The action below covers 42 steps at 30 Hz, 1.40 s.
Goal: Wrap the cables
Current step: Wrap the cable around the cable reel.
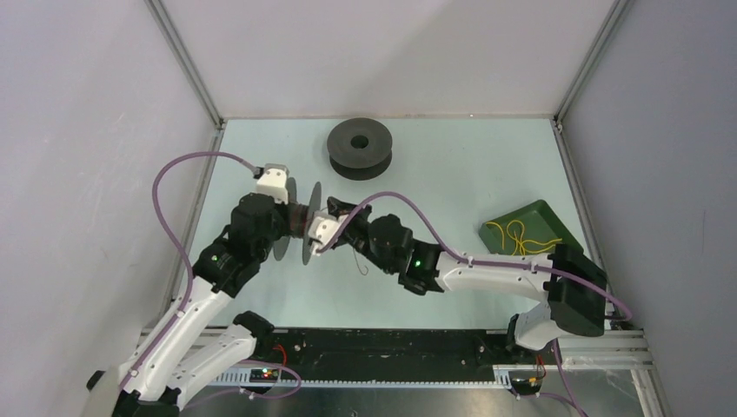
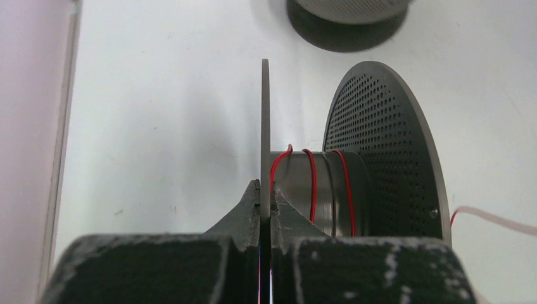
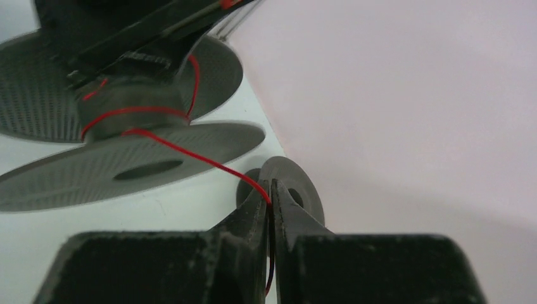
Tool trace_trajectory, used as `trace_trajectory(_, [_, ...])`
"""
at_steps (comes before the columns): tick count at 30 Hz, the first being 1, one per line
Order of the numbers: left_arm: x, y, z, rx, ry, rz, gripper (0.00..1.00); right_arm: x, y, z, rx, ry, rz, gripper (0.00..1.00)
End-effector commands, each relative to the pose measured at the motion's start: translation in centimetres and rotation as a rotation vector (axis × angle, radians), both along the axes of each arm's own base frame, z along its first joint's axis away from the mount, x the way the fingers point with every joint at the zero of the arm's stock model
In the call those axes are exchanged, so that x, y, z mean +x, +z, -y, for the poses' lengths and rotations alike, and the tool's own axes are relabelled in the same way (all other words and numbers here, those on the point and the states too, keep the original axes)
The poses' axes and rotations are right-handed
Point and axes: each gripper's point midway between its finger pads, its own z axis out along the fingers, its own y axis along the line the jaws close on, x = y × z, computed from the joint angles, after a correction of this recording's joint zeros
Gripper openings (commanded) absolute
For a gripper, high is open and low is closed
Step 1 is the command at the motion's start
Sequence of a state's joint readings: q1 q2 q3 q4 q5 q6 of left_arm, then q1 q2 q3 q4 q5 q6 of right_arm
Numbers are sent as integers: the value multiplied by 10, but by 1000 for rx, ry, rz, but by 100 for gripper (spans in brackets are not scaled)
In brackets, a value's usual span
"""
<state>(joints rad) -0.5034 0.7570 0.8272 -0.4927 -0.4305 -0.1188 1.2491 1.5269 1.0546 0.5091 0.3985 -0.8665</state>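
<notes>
A dark grey spool (image 1: 310, 234) is held above the table, on its side. My left gripper (image 2: 266, 197) is shut on the edge of its thin flange (image 2: 265, 114). The red cable (image 2: 311, 183) makes a few turns round the hub. From the hub the red cable (image 3: 190, 151) runs taut to my right gripper (image 3: 271, 193), which is shut on it. A loose red end (image 1: 360, 261) hangs below the right wrist. The yellow cable (image 1: 520, 234) lies bunched in a green tray (image 1: 547, 215) at the right. In the top view the grippers (image 1: 294, 222) (image 1: 333, 219) meet at the spool.
A second dark grey spool (image 1: 359, 148) stands flat at the back middle of the table; it also shows in the left wrist view (image 2: 345, 25) and behind the right fingers (image 3: 305, 183). Purple hoses (image 1: 174, 182) arch over both arms. Walls close in left and right.
</notes>
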Motion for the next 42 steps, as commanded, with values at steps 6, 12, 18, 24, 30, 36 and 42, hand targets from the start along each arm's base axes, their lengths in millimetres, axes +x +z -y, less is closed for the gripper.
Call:
trace_trajectory(6, [-18,6,55,92,-443,45,0,60,45,31,192,24,-194,8])
trace_trajectory(12, [-29,19,73,44,-565,58,0,85,8,56,182,66,-431,8])
trace_trajectory(18, [-34,52,79,-167,-582,70,0,85,-37,64,172,175,-653,13])
trace_trajectory(24, [-42,78,82,-295,-588,89,0,78,-67,64,208,249,-756,16])
trace_trajectory(30, [-46,95,78,-360,-554,127,0,68,-86,64,218,296,-824,19])
trace_trajectory(36, [-47,119,70,-451,-497,189,0,63,-106,69,239,308,-877,22])
trace_trajectory(42, [-48,134,70,-535,-481,227,0,58,-123,63,276,343,-934,22])
